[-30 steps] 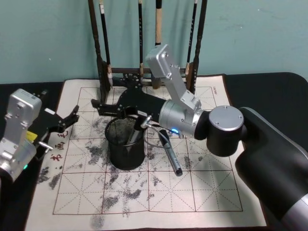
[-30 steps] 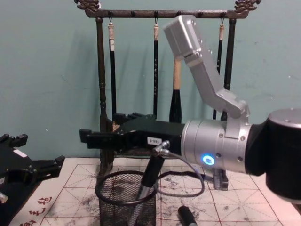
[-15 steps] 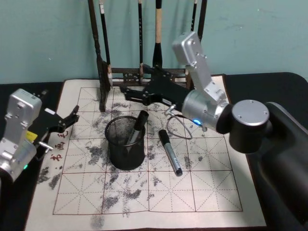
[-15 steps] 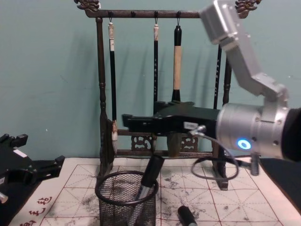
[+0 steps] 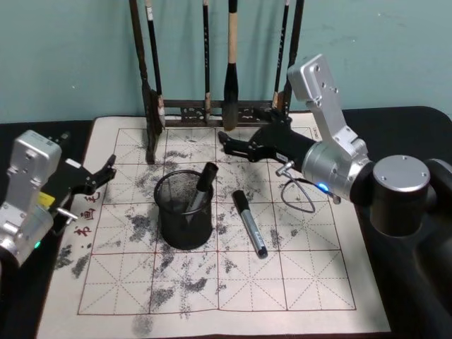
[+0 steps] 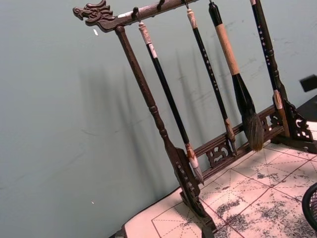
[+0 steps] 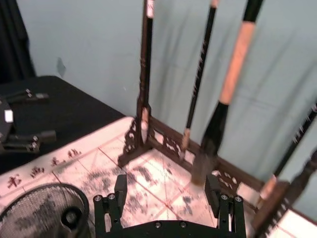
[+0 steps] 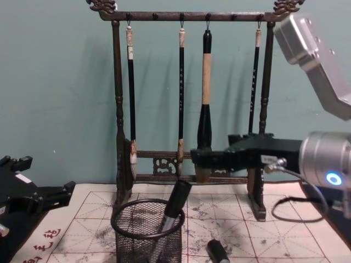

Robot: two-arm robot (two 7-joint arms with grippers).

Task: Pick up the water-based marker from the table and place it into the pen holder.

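1. While the right claw (image 5: pixel 227 141) hangs released and empty, its two fingers (image 7: pixel 120 184) spread with nothing between them, it hovers above the far part of the gridded mat (image 5: pixel 311 282). This places it between the pen holder (image 5: pixel 185 212) and the foot of the brush rack (image 5: pixel 205 111).
2. The water-based marker (image 5: pixel 203 182) stands tilted inside the pen holder. Its dark cap rests on the rim on the side nearest the right claw and pokes above it, so the placing looks done.
3. The holder stands on the mat a little left of its middle, well in from every edge of the bench (image 5: pixel 395 116).
4. A second marker (image 5: pixel 249 223) lies flat on the mat just beside the holder, on its right and apart from it.
5. The left claw (image 5: pixel 107 171) is parked at the bench's left edge, fingers apart and holding nothing.
6. What could go wrong, as I judge it:
   - The mesh cup looks light and the marker's top sticks out, so a low sweep of the right arm or its loose cable (image 5: pixel 300 194) could snag the cap and tip the holder.
   - The claw is close under the hanging brushes (image 8: pixel 205 82), so a careless lift could knock them swinging.
   - A nudge could set the loose marker rolling.
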